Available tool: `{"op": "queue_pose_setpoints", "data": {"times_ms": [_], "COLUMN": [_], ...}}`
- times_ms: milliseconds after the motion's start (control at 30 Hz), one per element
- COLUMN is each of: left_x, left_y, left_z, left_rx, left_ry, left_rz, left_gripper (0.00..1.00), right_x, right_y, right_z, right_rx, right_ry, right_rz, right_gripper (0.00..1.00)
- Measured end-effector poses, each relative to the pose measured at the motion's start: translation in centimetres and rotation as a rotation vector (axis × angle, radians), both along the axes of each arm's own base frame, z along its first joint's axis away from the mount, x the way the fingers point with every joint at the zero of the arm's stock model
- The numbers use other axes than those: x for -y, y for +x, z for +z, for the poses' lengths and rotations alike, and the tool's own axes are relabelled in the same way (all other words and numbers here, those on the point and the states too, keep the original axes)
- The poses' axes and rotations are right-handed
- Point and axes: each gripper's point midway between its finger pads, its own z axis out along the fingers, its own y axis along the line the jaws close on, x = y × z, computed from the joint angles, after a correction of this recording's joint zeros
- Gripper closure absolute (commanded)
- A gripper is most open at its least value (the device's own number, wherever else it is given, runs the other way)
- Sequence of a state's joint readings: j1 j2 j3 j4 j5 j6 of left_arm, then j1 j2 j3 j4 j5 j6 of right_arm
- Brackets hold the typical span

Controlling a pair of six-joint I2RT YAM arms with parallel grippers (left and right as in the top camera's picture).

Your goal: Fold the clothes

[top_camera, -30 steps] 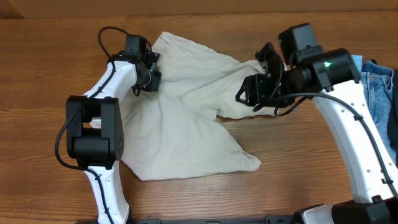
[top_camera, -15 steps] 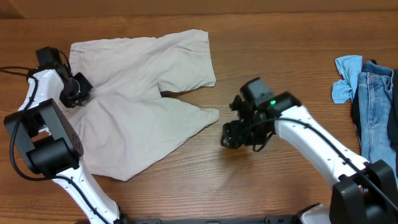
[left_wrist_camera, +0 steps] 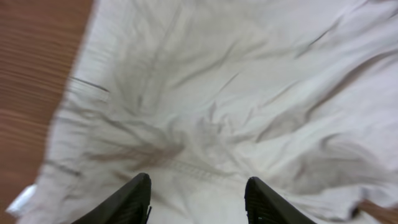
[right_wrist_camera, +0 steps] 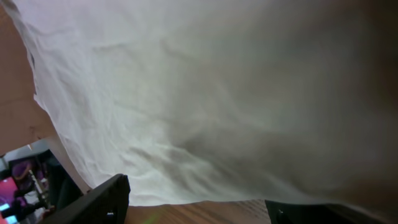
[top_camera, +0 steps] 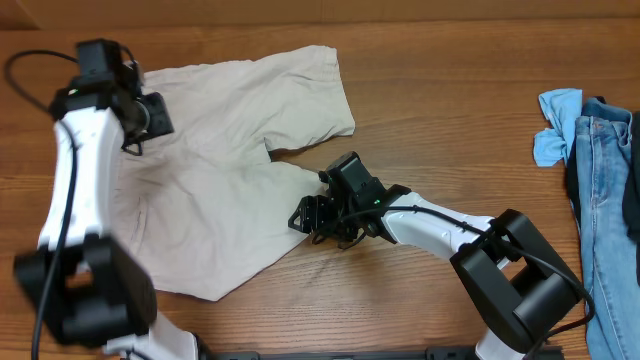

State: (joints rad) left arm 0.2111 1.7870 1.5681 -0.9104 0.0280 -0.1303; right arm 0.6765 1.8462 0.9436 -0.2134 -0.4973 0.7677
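Note:
The clothes (top_camera: pixel 215 170), a pale beige pair of shorts, lie spread flat on the wooden table, both legs pointing right. My left gripper (top_camera: pixel 150 113) hovers over their upper left part, near the waist end. In the left wrist view it (left_wrist_camera: pixel 198 186) is open, with wrinkled fabric (left_wrist_camera: pixel 236 93) below and nothing between the fingers. My right gripper (top_camera: pixel 306 215) sits low on the table at the hem of the nearer leg. Seen from the right wrist, this gripper (right_wrist_camera: pixel 196 208) is open, bare wood between its fingers and the cloth edge (right_wrist_camera: pixel 205 124) just ahead.
A pile of blue jeans (top_camera: pixel 608 170) and a light blue cloth (top_camera: pixel 556 125) lie at the table's right edge. The right arm (top_camera: pixel 440 225) stretches across the table from the lower right.
The shorts, already mostly spread out, were pulled left across the table by my left gripper. My left gripper let go of the left edge and opened. My right gripper slid left to the nearer leg's hem.

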Motion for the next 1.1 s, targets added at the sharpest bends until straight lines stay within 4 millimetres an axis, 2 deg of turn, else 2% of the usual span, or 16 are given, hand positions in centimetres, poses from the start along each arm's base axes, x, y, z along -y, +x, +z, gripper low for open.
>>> {"op": "queue_pose_setpoints", "data": {"times_ms": [67, 133, 233, 300, 333, 467, 533, 567, 667, 800, 867, 900, 933, 967, 1000, 1100], "left_x": [0.0, 0.2, 0.4, 0.4, 0.5, 0.6, 0.6, 0.6, 0.6, 0.6, 0.6, 0.6, 0.6, 0.7, 0.7, 0.7], "left_y": [-0.9, -1.7, -2.9, -3.2, -3.3, -3.8, -3.8, -3.8, -3.7, -3.7, -3.8, -3.9, -4.1, -4.2, -4.3, -4.5], "left_z": [3.6, 5.1, 4.7, 4.3, 4.2, 4.0, 4.0, 4.0, 4.0, 4.0, 3.9, 3.9, 3.8, 3.8, 3.7, 3.6], "left_rx": [0.069, 0.087, 0.041, 0.018, 0.011, -0.011, -0.011, -0.011, -0.009, -0.007, -0.013, -0.016, -0.022, -0.03, -0.034, -0.042], "left_ry": [0.025, 0.031, 0.024, 0.021, 0.019, 0.016, 0.016, 0.016, 0.016, 0.016, 0.015, 0.014, 0.013, 0.011, 0.01, 0.009], "left_rz": [0.001, 0.002, 0.003, 0.0, -0.001, -0.003, -0.004, -0.004, -0.004, -0.004, -0.004, -0.004, -0.004, -0.005, -0.004, -0.005], "left_gripper": [0.49, 0.51, 0.53, 0.53, 0.54, 0.53, 0.53, 0.54, 0.53, 0.53, 0.54, 0.54, 0.54, 0.54, 0.54, 0.54], "right_x": [0.0, -0.1, -0.7, -1.1, -1.2, 0.2, 1.7, 2.4, 3.1, 1.5, 0.5, 0.2, 0.0, -0.2, -0.4, -0.9], "right_y": [-0.3, -0.4, 0.4, 1.0, 1.1, -0.2, -1.3, -1.7, -2.1, 0.1, 1.4, 2.0, 2.5, 3.0, 3.6, 4.8], "right_z": [0.0, 0.1, -0.1, -0.1, 0.0, -0.8, 0.1, 1.3, 7.0, 15.0, 16.8, 16.9, 16.6, 16.1, 15.1, 11.9], "right_rx": [-0.021, -0.027, 0.016, 0.054, 0.058, -0.015, -0.068, -0.088, -0.078, 0.101, 0.193, 0.22, 0.233, 0.239, 0.241, 0.223], "right_ry": [0.003, 0.008, 0.037, 0.058, 0.062, -0.025, -0.111, -0.15, -0.195, -0.107, -0.058, -0.051, -0.054, -0.063, -0.075, -0.117], "right_rz": [-0.001, 0.003, 0.009, 0.016, 0.014, 0.04, 0.072, 0.089, 0.154, 0.194, 0.197, 0.195, 0.193, 0.189, 0.187, 0.196], "right_gripper": [0.26, 0.35, 0.83, 0.94, 0.96, 0.96, 0.96, 0.96, 0.96, 0.95, 0.95, 0.95, 0.9, 0.71, 0.64, 0.31]}}
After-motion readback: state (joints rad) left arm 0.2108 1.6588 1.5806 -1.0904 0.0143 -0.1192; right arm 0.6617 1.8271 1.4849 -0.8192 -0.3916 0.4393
